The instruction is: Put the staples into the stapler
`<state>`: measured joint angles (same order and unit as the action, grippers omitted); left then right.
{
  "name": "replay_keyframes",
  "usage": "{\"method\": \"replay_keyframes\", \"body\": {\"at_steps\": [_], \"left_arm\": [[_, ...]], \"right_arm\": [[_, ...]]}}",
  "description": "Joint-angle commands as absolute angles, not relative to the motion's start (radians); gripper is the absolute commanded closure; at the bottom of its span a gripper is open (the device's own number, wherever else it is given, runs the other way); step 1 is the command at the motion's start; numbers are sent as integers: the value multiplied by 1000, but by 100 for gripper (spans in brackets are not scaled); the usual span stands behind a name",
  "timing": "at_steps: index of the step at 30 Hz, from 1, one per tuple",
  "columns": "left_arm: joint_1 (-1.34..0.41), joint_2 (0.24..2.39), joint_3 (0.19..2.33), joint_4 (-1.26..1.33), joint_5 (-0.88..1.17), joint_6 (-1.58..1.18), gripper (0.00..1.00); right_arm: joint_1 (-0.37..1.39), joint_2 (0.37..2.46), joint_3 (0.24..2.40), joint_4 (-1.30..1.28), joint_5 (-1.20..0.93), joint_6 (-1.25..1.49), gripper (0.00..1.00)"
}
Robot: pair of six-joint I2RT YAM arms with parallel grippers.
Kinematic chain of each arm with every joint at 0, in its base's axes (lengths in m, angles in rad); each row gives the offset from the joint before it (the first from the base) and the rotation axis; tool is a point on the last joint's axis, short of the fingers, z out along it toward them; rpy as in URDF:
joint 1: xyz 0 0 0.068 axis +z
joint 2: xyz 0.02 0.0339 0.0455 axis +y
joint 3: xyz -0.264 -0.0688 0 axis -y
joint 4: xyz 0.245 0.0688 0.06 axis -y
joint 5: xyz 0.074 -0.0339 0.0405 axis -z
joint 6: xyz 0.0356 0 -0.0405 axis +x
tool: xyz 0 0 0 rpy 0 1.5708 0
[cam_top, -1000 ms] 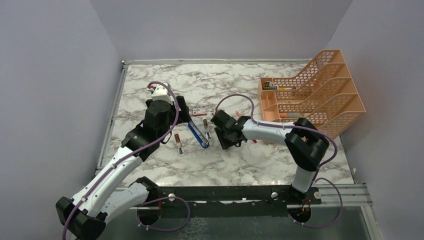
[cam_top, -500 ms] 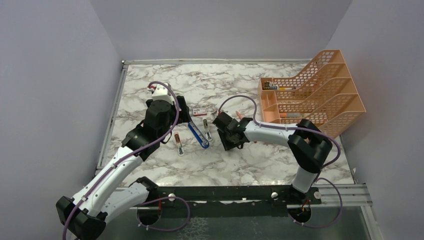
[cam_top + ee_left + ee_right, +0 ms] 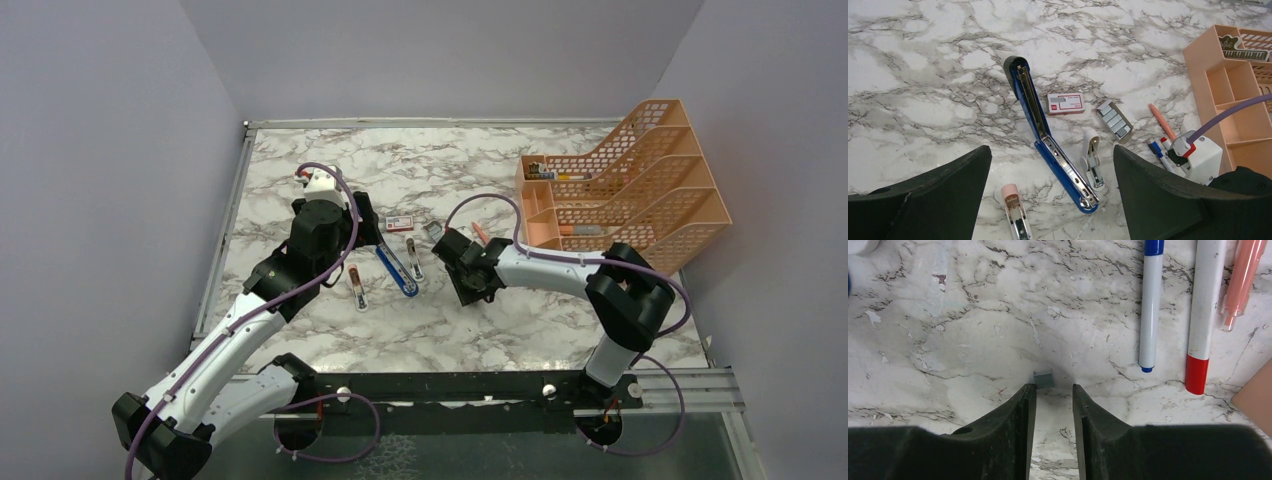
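Overhead, the blue stapler (image 3: pixel 1045 137) lies swung open on the marble table (image 3: pixel 520 330), its silver channel facing up, directly below the left gripper (image 3: pixel 1050 147), whose jaws stand wide apart and hold nothing. Just beyond the stapler's far side sits the red-and-white sleeve (image 3: pixel 1065 103) of the staple box, and to its right the grey tray (image 3: pixel 1115 121) rests apart from it, with staple strips showing inside. The right gripper (image 3: pixel 1054 387) is lowered over the marble to the right of the stapler, its two fingers drawn to a narrow gap with nothing between them. A short grey staple strip (image 3: pixel 1043 379) lies on the table right at the tip of one finger; whether it touches cannot be told. A blue-capped pen (image 3: pixel 1149 305), a red-capped pen (image 3: pixel 1204 315) and an orange pen (image 3: pixel 1243 280) lie side by side nearby. An orange mesh desk organiser (image 3: pixel 640 190) stands at the table's far right.
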<state>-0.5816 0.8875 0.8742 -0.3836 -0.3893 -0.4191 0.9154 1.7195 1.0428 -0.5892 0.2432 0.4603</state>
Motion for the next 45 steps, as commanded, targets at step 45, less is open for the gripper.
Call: {"method": "replay_keyframes", "body": {"at_steps": [45], "left_arm": [[-576, 879, 859, -368, -396, -425, 9]], "right_arm": [[869, 1764, 1082, -529, 140, 340, 71]]}}
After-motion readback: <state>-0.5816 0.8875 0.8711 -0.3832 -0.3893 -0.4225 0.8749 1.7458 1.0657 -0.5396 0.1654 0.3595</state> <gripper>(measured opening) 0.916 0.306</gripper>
